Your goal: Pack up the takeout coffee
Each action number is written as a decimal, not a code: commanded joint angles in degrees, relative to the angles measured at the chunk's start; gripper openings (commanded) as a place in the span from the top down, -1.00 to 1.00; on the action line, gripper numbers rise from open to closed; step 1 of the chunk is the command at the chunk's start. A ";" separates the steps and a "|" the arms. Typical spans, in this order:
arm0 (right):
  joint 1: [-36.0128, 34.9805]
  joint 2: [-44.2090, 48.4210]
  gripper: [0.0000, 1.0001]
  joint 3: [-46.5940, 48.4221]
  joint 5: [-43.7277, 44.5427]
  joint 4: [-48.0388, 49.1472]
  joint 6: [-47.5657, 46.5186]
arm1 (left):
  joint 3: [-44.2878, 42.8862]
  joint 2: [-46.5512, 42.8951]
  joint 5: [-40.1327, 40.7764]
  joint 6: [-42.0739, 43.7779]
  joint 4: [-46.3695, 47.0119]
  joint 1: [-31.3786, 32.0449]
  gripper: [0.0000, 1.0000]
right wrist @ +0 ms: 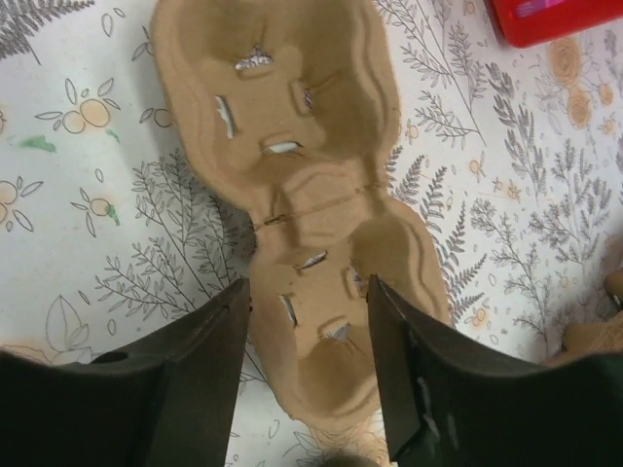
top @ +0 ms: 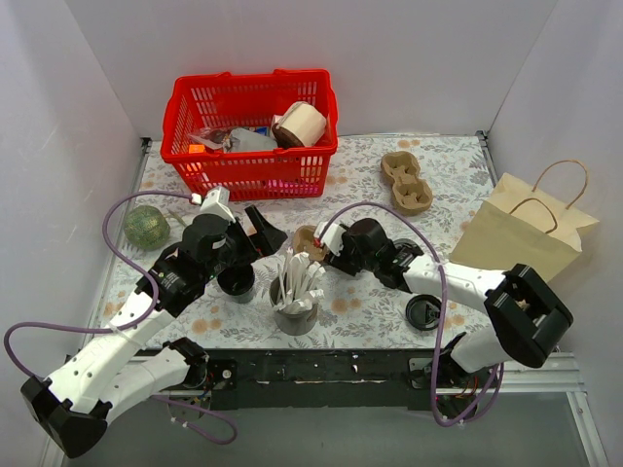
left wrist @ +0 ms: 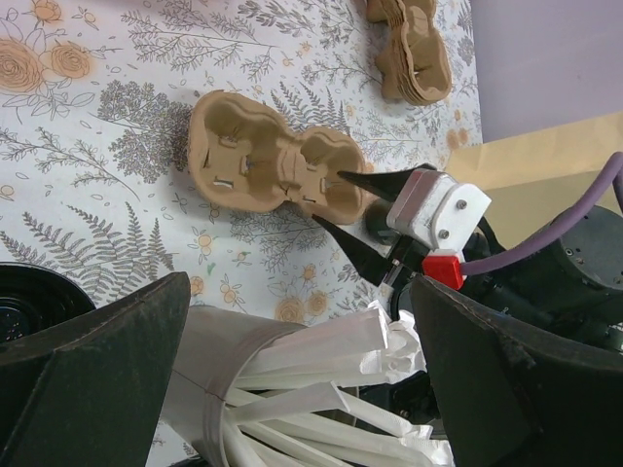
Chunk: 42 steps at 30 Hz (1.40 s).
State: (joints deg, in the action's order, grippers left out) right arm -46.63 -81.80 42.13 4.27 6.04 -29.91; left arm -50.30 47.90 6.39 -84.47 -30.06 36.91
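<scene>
— Right gripper, top camera first: what have you got?

— I see its fingers apart at the end of the pulp carrier, with nothing clamped. My left gripper is spread wide and empty, just across that carrier. The takeout coffee stands under the right gripper's arm, just right of the carrier. I read the cup by the left fingers as an open black one, not the lidded one. From the left gripper the coffee is well apart, with the carrier between them.

— And the left wrist?

— The left gripper frames the straws between its two wide fingers. Ahead lies the carrier, long axis crosswise to my reach. The right gripper points in at one end of it, tips parted. At the lower corner, outside the jaws, a dark ridged round is cut by the frame. It is probably the open black cup, but I can't be sure.

— Right wrist?

— The carrier runs lengthwise straight ahead of the right gripper. Its near well sits at my fingers; whether they touch it I can't tell. The coffee's dark edge shows at the bottom of this view.

— So which arm takes it?

— Right, I judge. It's nearer, and needs to get its fingers around the cup before carrying it forward to a well.
</scene>
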 commanded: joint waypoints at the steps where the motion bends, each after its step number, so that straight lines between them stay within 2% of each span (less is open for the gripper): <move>1: -0.13 4.01 -0.55 -0.03 3.63 2.31 7.56 | 0.12 -0.18 0.02 -0.08 -0.26 -0.17 -0.96; 2: -0.13 5.50 -0.88 0.23 5.29 2.39 9.33 | 0.03 -0.09 0.02 -0.08 -0.26 -0.25 -0.96; 6: -0.04 9.02 -0.92 5.48 16.00 -1.20 18.55 | -0.06 -0.26 0.11 0.18 -0.35 -0.26 -0.96; 9: 0.05 11.66 -0.93 11.02 25.06 -7.78 26.37 | -0.23 -0.52 -0.15 0.18 -0.35 -0.26 -0.96; 11: 0.57 12.54 -0.96 14.89 30.16 -16.38 30.76 | -0.41 -0.61 -0.33 0.35 -0.26 -0.25 -0.96; 12: 1.10 12.63 -0.96 16.74 31.75 -20.16 35.84 | -0.50 -0.61 -0.68 0.35 -0.26 -0.17 -0.96; 13: 1.89 12.63 -0.96 21.19 32.89 -23.76 38.50 | -0.58 -0.61 -0.94 0.53 -0.26 -0.17 -0.96; 14: 4.42 12.28 -0.96 23.15 32.82 -31.28 40.44 | -0.67 -0.70 -1.12 0.62 -0.17 -0.25 -0.96; 16: 7.94 11.93 -0.95 28.68 32.03 -37.92 45.63 | -0.94 -0.62 -1.91 0.97 -0.26 -0.17 -0.96; 17: 12.05 11.58 -0.94 30.10 32.37 -43.17 46.86 | -1.02 -0.61 -2.17 1.32 -0.26 -0.17 -0.96; 20: 20.92 11.49 -0.94 34.40 33.52 -47.17 49.33 | -1.46 -0.09 -2.88 1.67 -0.35 -0.26 -0.97; 23: 26.65 10.70 -0.93 39.15 37.64 -51.04 49.34 | -1.90 0.70 -3.49 1.94 -0.43 -0.26 -0.96; 26: 32.28 8.34 -0.93 42.67 39.32 -53.58 48.02 | -1.90 0.79 -4.19 2.11 0.18 -0.25 -0.96; 33: 40.30 2.18 -0.91 48.83 43.45 -58.59 47.22 | -1.73 1.41 -4.81 2.38 0.71 -0.26 -0.96; 36: 42.50 1.91 -0.83 47.53 42.41 -56.94 46.88 | -1.90 1.76 -4.81 2.55 0.88 -0.17 -0.96; 39: 44.08 1.56 -0.65 45.15 33.36 -52.28 42.84 | -2.08 2.11 -4.72 2.81 1.06 -0.26 -0.96; 41: 44.08 0.07 -0.39 45.41 30.46 -51.66 41.95 | -2.43 2.29 -4.90 3.08 0.97 -0.17 -0.96; 42: 44.17 -0.46 -0.11 45.58 29.31 -51.48 41.60 | -2.43 2.29 -4.90 3.08 1.06 -0.17 -0.96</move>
State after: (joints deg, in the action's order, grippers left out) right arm -2.72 -80.93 87.31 40.01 -49.21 14.06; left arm -50.43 50.17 2.28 -82.65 -29.80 36.91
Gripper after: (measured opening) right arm 0.728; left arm 0.981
